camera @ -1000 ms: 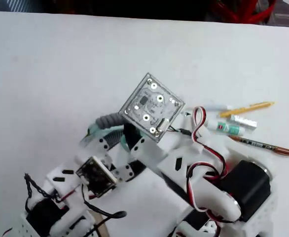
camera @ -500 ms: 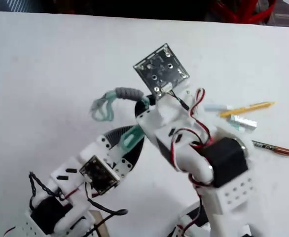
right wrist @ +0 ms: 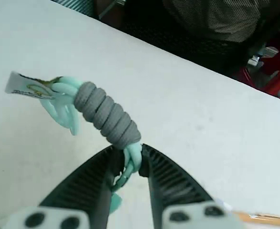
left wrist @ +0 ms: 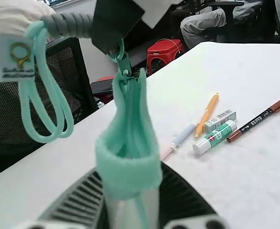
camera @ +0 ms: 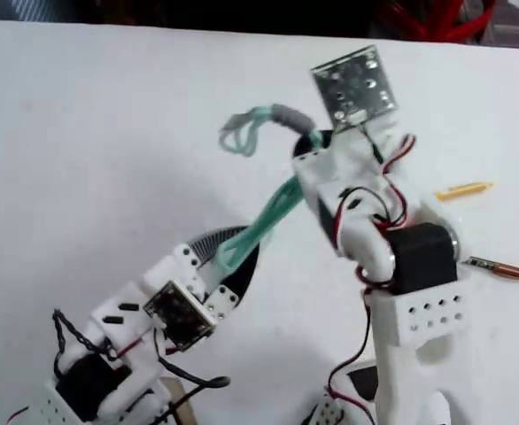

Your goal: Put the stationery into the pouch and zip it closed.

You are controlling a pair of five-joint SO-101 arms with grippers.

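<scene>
Pouch of clear plastic with soft fuzzy cloth edging; jaws of ribbed matt plastic; table smooth, matt.

Overhead camera looks down; both wrist cameras, close in, seemingly share the pouch.

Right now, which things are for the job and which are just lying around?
For the job: pouch, zip strap, orange pen, glue stick, brown pen, small box, pale pen.
Just lying about: red stool, black chair.
</scene>
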